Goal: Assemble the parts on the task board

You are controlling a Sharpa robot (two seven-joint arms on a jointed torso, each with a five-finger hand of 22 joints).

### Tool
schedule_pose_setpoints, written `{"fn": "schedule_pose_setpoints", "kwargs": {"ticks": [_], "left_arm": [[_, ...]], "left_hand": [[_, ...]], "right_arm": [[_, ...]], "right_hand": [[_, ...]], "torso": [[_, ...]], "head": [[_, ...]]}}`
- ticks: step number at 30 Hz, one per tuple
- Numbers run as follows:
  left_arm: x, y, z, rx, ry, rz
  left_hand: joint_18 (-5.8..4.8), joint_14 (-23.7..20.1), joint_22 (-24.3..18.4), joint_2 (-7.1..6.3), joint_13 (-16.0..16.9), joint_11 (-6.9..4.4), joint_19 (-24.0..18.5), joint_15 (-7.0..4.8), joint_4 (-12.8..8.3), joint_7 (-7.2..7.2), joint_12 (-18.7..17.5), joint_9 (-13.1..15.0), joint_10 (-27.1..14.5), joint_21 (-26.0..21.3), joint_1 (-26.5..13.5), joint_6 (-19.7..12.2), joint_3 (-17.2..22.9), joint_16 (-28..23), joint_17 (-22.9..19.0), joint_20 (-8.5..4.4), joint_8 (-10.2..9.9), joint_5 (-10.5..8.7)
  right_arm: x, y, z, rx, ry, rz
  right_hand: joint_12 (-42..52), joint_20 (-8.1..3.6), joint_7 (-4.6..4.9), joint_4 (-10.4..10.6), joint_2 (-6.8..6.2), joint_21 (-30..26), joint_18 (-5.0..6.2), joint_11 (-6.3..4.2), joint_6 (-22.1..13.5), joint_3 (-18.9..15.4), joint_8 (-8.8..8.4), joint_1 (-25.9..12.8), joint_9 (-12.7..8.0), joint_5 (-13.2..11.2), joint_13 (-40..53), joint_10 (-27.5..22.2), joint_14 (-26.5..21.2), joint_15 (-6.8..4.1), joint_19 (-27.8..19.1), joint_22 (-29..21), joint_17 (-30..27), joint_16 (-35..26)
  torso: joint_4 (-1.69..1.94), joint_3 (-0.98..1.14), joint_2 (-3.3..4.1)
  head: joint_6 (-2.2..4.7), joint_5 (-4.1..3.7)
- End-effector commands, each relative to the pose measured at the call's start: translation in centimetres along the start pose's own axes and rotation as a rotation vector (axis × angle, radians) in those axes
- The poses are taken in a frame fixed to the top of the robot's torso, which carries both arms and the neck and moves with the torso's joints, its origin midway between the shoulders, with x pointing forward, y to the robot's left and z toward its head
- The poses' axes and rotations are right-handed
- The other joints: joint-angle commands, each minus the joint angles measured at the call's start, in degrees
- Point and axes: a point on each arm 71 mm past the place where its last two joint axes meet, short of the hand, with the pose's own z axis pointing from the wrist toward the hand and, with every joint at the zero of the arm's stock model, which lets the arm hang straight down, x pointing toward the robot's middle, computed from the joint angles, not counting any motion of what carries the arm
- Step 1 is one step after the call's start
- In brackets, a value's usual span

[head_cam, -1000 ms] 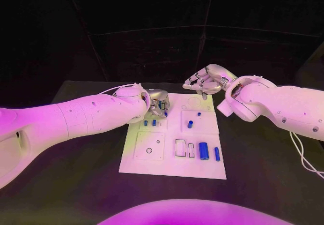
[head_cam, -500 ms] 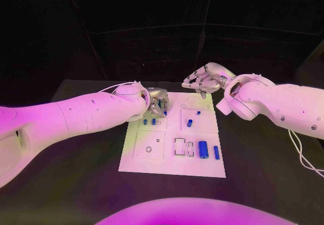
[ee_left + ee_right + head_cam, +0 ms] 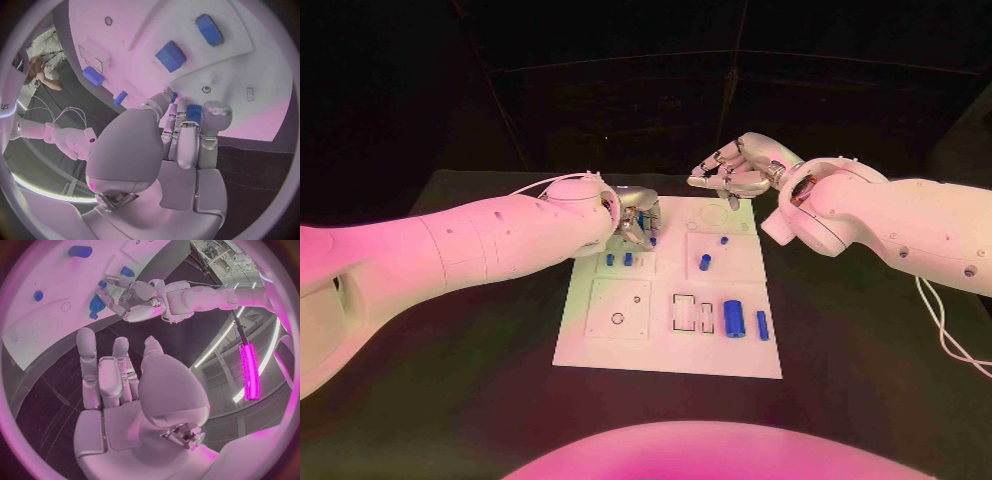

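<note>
The white task board (image 3: 635,340) lies in the middle of the black table. My left hand (image 3: 635,218) rests low over its far left corner, fingers curled down. In the left wrist view a small blue part (image 3: 194,113) sits between the thumb and a finger (image 3: 185,131) of that hand (image 3: 169,150), pinched. Two short blue parts (image 3: 610,260) stand just in front of the hand. My right hand (image 3: 733,170) hangs above the board's far edge with nothing in it; the right wrist view shows its fingers (image 3: 100,375) stretched and apart.
More blue parts lie on the board: two small ones (image 3: 705,263) right of centre and two longer ones (image 3: 734,320) near the right edge, beside rectangular slots (image 3: 687,314). A round hole (image 3: 617,320) sits on the left square. A cable (image 3: 942,330) trails from the right arm.
My right hand has stayed above the board's far edge. The left hand and the parts have stayed where they were.
</note>
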Motion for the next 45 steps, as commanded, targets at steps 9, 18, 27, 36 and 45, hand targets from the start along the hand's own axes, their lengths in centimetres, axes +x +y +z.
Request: {"fn": "schedule_pose_setpoints", "kwargs": {"ticks": [9,18,27,36,45], "left_arm": [[0.9,0.0,0.1,-0.004,0.057,0.011],[1.0,-0.3,0.2,0.008,0.062,0.012],[1.0,-0.4,0.2,0.012,0.067,0.013],[0.4,-0.1,0.1,0.023,-0.016,0.003],[-0.2,-0.1,-0.4,0.088,-0.102,-0.034]], "left_hand": [[-0.72,0.44,0.37,0.78,0.22,-0.66,-0.25,-0.31,-0.18,-0.43,0.50,0.29,2.48,0.09,-0.80,2.44,1.24,0.35,0.16,-0.04,0.09,0.32],[-0.75,0.49,0.63,1.18,0.22,-1.03,-0.14,-0.60,-0.39,-0.79,0.39,0.35,3.61,0.31,-0.89,3.56,1.95,0.49,0.17,-0.30,0.15,0.32],[-0.78,0.50,0.78,1.38,0.18,-1.18,-0.10,-0.75,-0.59,-0.97,0.18,0.33,3.98,0.43,-0.81,3.88,2.39,0.56,0.18,-0.43,0.05,0.33],[-0.90,0.51,1.31,2.81,0.18,-1.54,-0.01,-1.12,-2.27,-0.96,-0.67,0.35,6.35,0.81,0.51,5.80,5.83,0.80,0.21,-0.82,-0.20,0.34],[-0.92,0.53,1.54,2.64,0.11,-1.47,-0.01,-1.04,-2.83,-0.81,-1.64,0.29,6.95,0.93,-0.01,6.35,7.21,0.93,0.20,-0.85,-0.65,0.30]], "right_arm": [[0.0,0.2,0.0,-0.009,0.001,-0.002],[0.0,0.2,0.0,-0.008,0.003,-0.002],[0.0,0.2,0.0,-0.007,0.004,-0.002],[-0.1,0.2,-0.1,-0.006,0.002,-0.002],[-0.1,0.1,-0.1,-0.005,0.001,-0.002]], "right_hand": [[0.51,-0.12,-0.01,-0.09,0.28,-0.15,1.15,-0.17,-0.28,-0.13,0.00,0.33,-0.01,0.32,0.23,-0.20,0.94,0.14,0.11,0.13,0.19,0.12],[0.51,-0.12,-0.01,-0.09,0.28,-0.15,1.15,-0.17,-0.28,-0.13,0.00,0.33,-0.01,0.32,0.23,-0.20,0.94,0.14,0.11,0.13,0.19,0.12],[0.51,-0.12,-0.01,-0.09,0.28,-0.15,1.15,-0.17,-0.28,-0.13,0.00,0.33,-0.01,0.32,0.23,-0.20,0.94,0.14,0.11,0.13,0.19,0.12],[0.51,-0.12,-0.01,-0.09,0.28,-0.15,1.15,-0.17,-0.28,-0.13,0.00,0.33,-0.01,0.32,0.23,-0.20,0.94,0.14,0.11,0.13,0.19,0.12],[0.56,-0.13,-0.02,-0.09,0.36,-0.12,1.14,-0.18,-0.26,-0.15,0.01,0.41,0.00,0.34,0.26,-0.16,0.95,0.14,0.16,0.19,0.19,0.11]], "torso": [[-0.01,0.00,0.02],[-0.01,-0.02,0.01],[0.01,-0.04,-0.02],[0.08,-0.04,0.01],[0.08,-0.05,-0.04]], "head": [[-0.02,-0.10],[-0.06,-0.01],[-0.09,-0.08],[0.15,-0.13],[0.55,0.01]]}}
